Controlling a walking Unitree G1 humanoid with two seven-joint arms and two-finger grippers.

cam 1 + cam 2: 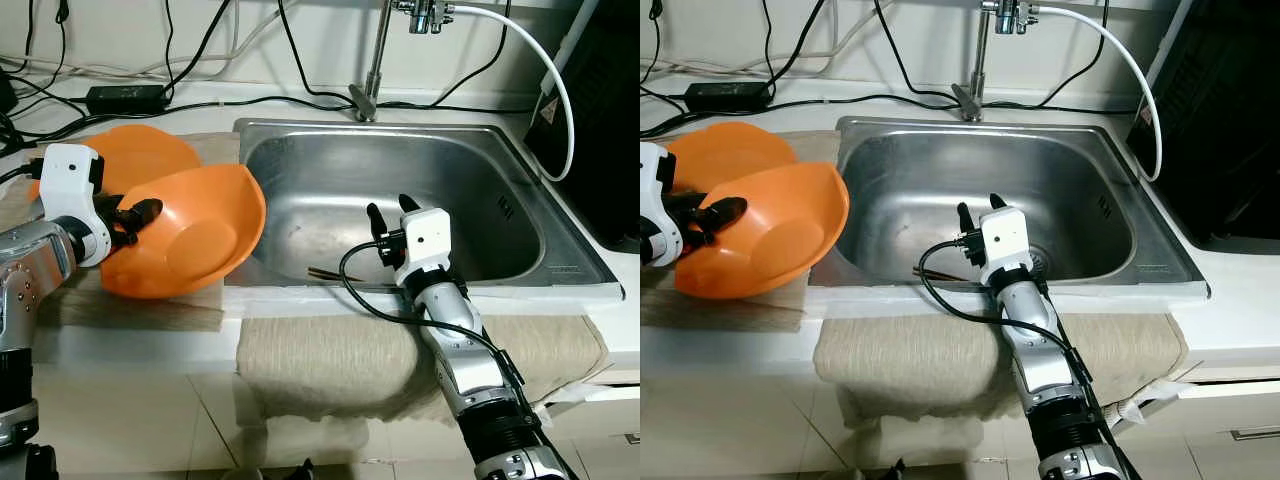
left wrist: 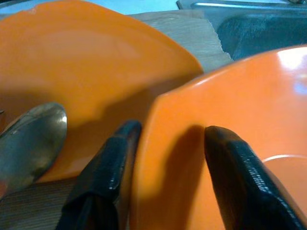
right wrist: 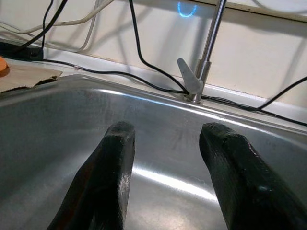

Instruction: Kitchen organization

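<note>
**A:** Where do you stand right now?

**B:** Your left gripper (image 1: 140, 215) is clamped on the rim of the front bowl (image 1: 195, 235): one finger (image 2: 108, 165) outside the wall, the other inside. The bowl hangs tilted, its open side turned toward the sink (image 1: 330, 140), its far edge just over the sink's near corner.

**A:** And behind the jaws?

**B:** A second bowl (image 1: 140, 155) sits right behind the held one, on the mat (image 2: 192, 36). In the left wrist view you can see a spoon (image 2: 29, 139) lying just beside the outer finger, against that second bowl.

**A:** The right side?

**B:** Your right gripper (image 1: 388, 222) is over the front of the sink with its jaws apart and nothing between them. They point across the basin toward the tap (image 3: 194, 79). Something thin and dark, maybe chopsticks (image 1: 335, 273), lies on the sink floor just below and beside the jaws; you can't tell for sure what it is.

**A:** How far along are you, then?

**B:** Early, I'd judge. One bowl is in hand but not yet set anywhere. The other bowl, the spoon and the thing in the sink all look untouched. Where the bowls belong isn't shown, so you can't say whether this one is headed into the sink or away from it.
</note>
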